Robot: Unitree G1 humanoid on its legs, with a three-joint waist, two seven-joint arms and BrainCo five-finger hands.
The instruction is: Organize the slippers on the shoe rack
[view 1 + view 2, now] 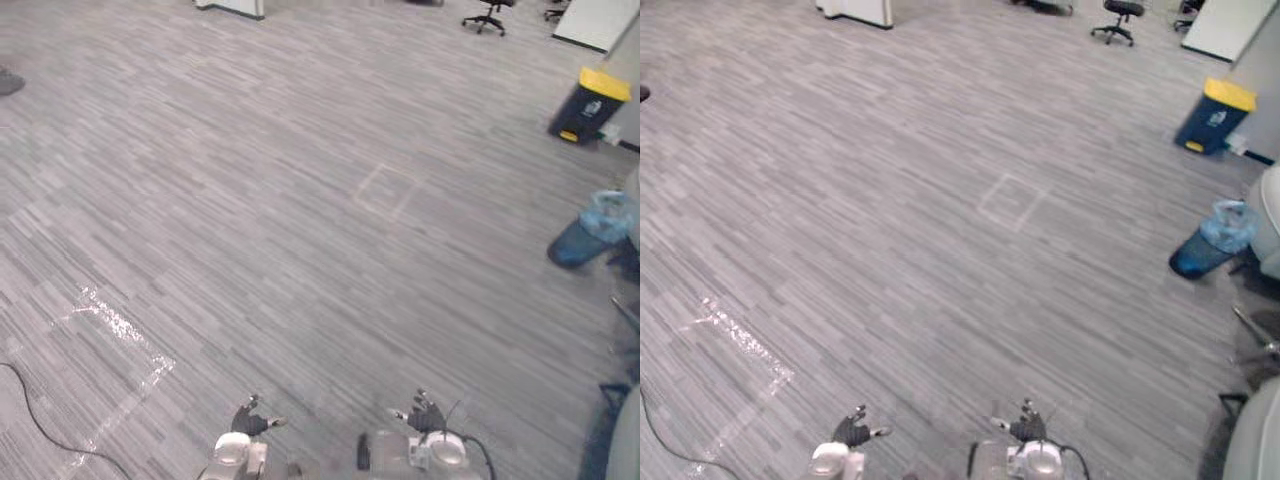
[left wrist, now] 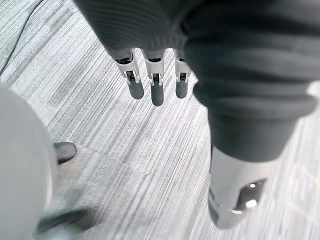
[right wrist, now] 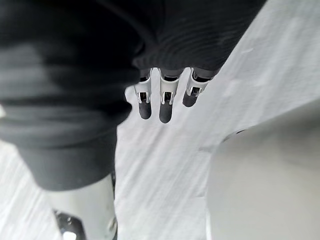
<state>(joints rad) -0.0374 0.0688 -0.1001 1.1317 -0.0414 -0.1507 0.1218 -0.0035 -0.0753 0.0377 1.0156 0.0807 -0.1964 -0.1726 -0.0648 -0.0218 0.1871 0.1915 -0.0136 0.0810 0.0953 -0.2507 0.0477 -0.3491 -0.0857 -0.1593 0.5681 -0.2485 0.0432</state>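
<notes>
Grey striped carpet stretches ahead, with no slippers and no shoe rack on it. My left hand (image 1: 248, 420) hangs low at the bottom edge of the left eye view, its fingers (image 2: 156, 89) straight and relaxed with nothing in them. My right hand (image 1: 426, 415) hangs low a little to the right of it, its fingers (image 3: 165, 102) also straight and empty. Both hands are over bare carpet.
A blue bin with a yellow lid (image 1: 590, 103) stands at the far right. Nearer on the right stands a blue bin with a plastic liner (image 1: 592, 230). An office chair (image 1: 488, 14) is at the back. Shiny tape (image 1: 120, 330) marks the carpet at the lower left.
</notes>
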